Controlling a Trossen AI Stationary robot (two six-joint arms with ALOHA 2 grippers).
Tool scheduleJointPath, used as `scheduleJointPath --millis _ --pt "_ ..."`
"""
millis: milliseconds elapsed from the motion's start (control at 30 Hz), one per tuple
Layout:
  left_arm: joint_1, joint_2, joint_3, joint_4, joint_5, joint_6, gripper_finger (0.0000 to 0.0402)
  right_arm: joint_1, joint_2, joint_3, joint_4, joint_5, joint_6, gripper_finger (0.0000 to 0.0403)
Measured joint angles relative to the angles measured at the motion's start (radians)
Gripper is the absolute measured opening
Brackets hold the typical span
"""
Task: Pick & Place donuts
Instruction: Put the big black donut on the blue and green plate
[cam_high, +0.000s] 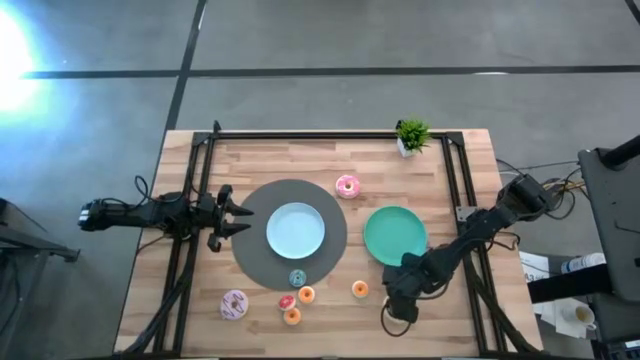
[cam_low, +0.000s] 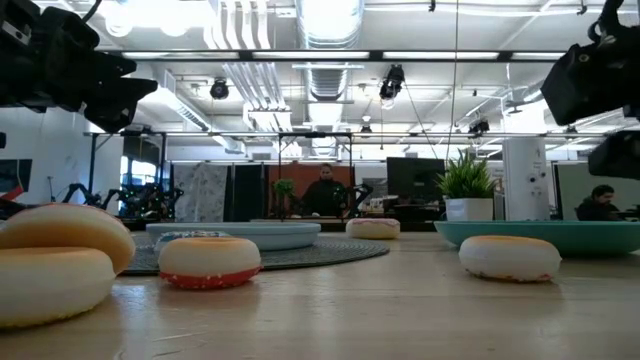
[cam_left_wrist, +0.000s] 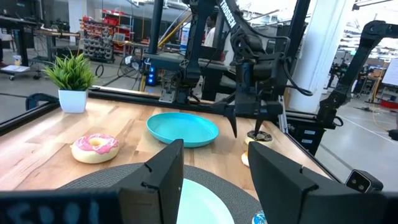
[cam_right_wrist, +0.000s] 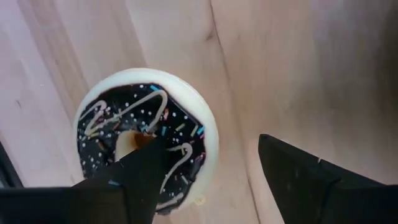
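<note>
The chocolate brown donut (cam_right_wrist: 146, 134), with white drizzle and sprinkles, lies flat on the wood near the table's near right corner. My right gripper (cam_right_wrist: 208, 146) points down over it, open: one finger is at the donut's hole and the other stands outside its rim. In the high view this gripper (cam_high: 400, 300) hides the donut. My left gripper (cam_high: 240, 215) waits open at the grey mat's left edge. The bright pink donut (cam_high: 347, 186), the pale pink sprinkled one (cam_high: 233, 304) and several minis, such as the blue one (cam_high: 297, 279), lie flat on the table. My right gripper comes at the chocolate donut from above, pointing down, with one finger (cam_right_wrist: 140, 165) over the centre hole (cam_right_wrist: 127, 142) and the other out past the rim. I cannot tell whether either finger touches the donut, which lies flat on the table.
A light-blue plate (cam_high: 296, 230) sits on a round grey mat (cam_high: 250, 255) at mid-table. A green plate (cam_high: 394, 235) lies just beyond my right gripper. An orange mini (cam_high: 360, 289) lies to that gripper's left. A potted plant (cam_high: 411, 135) stands at the far edge. Black rails (cam_high: 190, 200) run along both sides.
</note>
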Motion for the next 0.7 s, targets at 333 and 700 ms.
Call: scheduleJointPath --millis 333,700 --pt "0.000 0.000 0.000 0.000 0.000 0.000 0.0154 0.000 -0.002 -0.022 0.027 -0.028 0.038 0.0219" --pt "0.000 0.000 0.000 0.000 0.000 0.000 0.0154 -0.001 -0.001 -0.024 0.068 -0.051 0.076 0.0101"
